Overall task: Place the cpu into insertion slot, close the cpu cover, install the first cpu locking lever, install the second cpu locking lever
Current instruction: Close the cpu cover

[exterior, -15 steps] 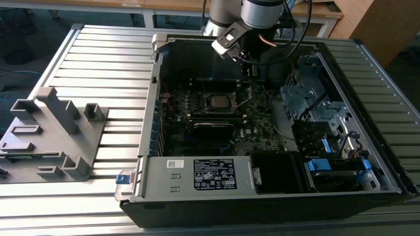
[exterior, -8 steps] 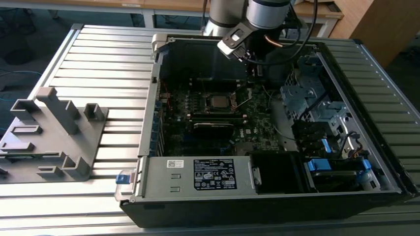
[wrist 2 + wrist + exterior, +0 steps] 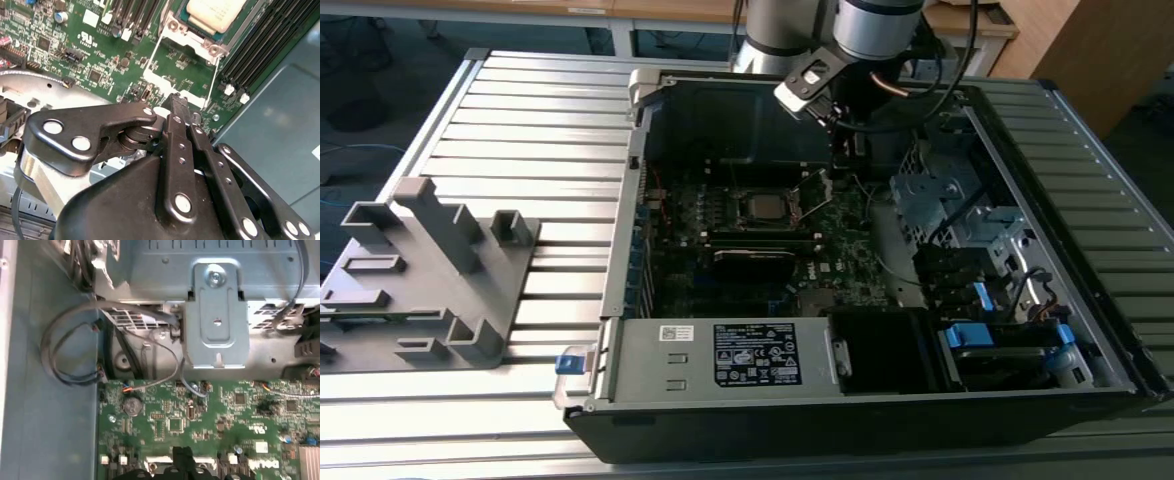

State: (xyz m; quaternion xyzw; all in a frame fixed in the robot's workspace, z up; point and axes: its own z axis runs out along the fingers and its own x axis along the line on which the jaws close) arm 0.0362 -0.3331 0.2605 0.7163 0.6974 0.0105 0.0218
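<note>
The cpu [image 3: 215,12], a pale metal square, lies in the insertion slot [image 3: 767,207] on the green motherboard. The silver cpu cover [image 3: 197,37] stands open, swung away from it. The cover's two thin side arms run from the socket's corners toward my gripper [image 3: 177,100]. The black fingers [image 3: 172,145] are shut together, with their tip right beside the cover's free edge. Whether anything is pinched is hidden. In the exterior view, the gripper [image 3: 833,170] hangs just beyond the socket, with the raised cover [image 3: 817,197] slanting up to it. The gripper [image 3: 182,456] is also in the first wrist view.
The open computer case [image 3: 620,250] lies on a slatted metal table [image 3: 520,120]. Black memory slots [image 3: 265,40] flank the socket. Grey cables [image 3: 70,355] and a metal bracket [image 3: 217,315] sit at the board's edge. A grey plastic fixture [image 3: 434,270] stands on the exterior view's left.
</note>
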